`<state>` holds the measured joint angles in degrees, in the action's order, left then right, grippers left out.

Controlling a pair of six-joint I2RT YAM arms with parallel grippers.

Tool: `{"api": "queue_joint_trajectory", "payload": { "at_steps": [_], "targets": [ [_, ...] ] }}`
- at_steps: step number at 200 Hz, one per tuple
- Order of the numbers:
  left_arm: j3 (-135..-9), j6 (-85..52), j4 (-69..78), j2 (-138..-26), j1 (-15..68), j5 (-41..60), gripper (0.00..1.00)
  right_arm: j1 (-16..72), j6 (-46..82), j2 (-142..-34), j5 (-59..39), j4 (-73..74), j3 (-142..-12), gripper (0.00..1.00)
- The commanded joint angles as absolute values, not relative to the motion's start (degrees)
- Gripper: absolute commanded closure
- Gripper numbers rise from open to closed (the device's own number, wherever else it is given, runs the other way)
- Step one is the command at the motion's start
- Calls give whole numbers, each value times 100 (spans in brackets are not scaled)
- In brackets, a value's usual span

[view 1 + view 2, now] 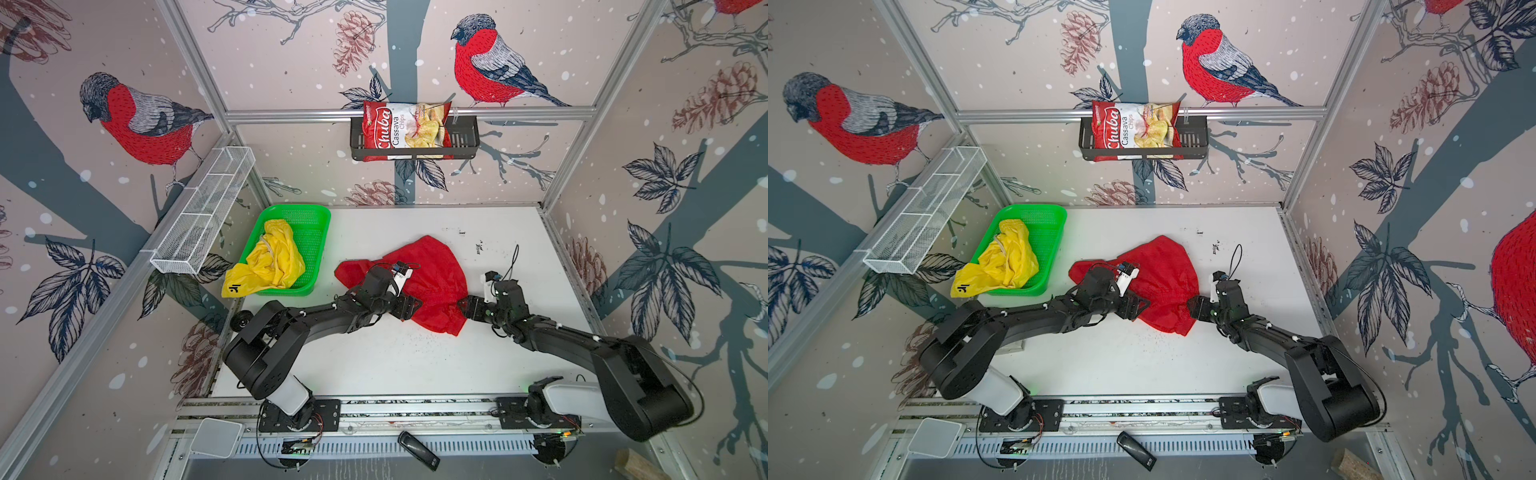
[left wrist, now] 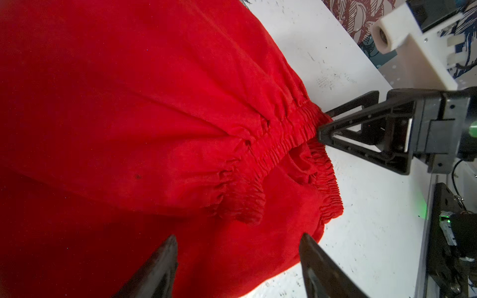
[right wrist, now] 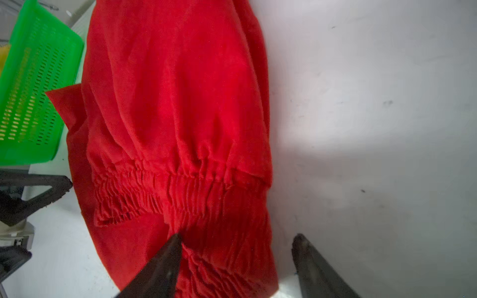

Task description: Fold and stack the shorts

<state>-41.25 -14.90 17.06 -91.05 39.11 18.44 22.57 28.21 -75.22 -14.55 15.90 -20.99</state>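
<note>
Plain red cloth shorts point(image 1: 424, 270): lay crumpled on the middle of the white desk point(image 1: 374, 365) in both top views, with the legs toward the upper part of the frame and the waist toward the lower part.
Gathered elastic waistband point(image 3: 180, 191): ran across the right wrist view just ahead of the fingertips. In a top view its long axis ran left to right, spanning the gap between the two arms.
Right end effector point(image 3: 237, 242): jaws were spread and straddled the waistband's right-hand end. One fingertip point(image 3: 175, 240) was on the red cloth and its partner was on bare desk just beside the cloth's edge. Nothing was pinched.
Left end effector point(image 2: 238, 245): jaws were spread over the red cloth at the waistband's opposite end, with cloth between and beneath them. Whether they touched it could not be told.
Relation for the next move: each end effector sat at one end of the waistband, so the shorts extended away from both toward the top of the frame. The right one seemed nearer to a grip. The step in hand looked like a pinch at both ends, to lift and spread the garment.
Bright yellow cloth shorts point(image 1: 270, 262): were bunched in the green perforated plastic basket point(image 1: 313, 232), left of the red pair. One leg hung over the lower-left rim, nearer the left arm.
</note>
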Motion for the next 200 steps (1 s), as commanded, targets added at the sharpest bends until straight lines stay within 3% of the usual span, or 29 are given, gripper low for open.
{"api": "queue_joint_trajectory", "payload": {
  "at_steps": [1,17,40,69,113,120,127,145,153,160,200],
  "targets": [
    [-4195,-1666,2007,-9179,3885,1831,29,2329,2642,-7677,-1590,1850,-2196,57],
    [-4191,-1770,2022,-9168,3852,1727,29,2321,2696,-7663,-1581,1797,-2277,76],
    [-4157,-1897,2022,-9035,3750,1602,29,2297,2786,-7417,-1625,1291,-2664,90],
    [-4033,-1992,2038,-8672,3550,1459,29,2303,2665,-6789,-1503,369,-3409,98],
    [-3752,-2522,2023,-8130,3180,656,29,1712,2628,-6335,-1477,-589,-4312,99],
    [-3701,-2613,2014,-8076,3107,536,29,1545,2628,-6371,-1493,-708,-4394,97],
    [-3645,-2735,1989,-8036,3023,441,29,1375,2621,-6433,-1478,-823,-4448,88],
    [-3571,-3130,1812,-8007,2767,320,29,938,2498,-6696,-1339,-1127,-4536,43],
    [-3552,-3202,1744,-8007,2642,369,29,764,2425,-6804,-1332,-1278,-4568,30],
    [-3529,-3254,1697,-8007,2560,376,29,652,2381,-6890,-1344,-1381,-4570,27],
    [-3385,-3641,1806,-8004,2112,535,28,519,2581,-6798,-1473,-1358,-4058,26]
  ]
}}
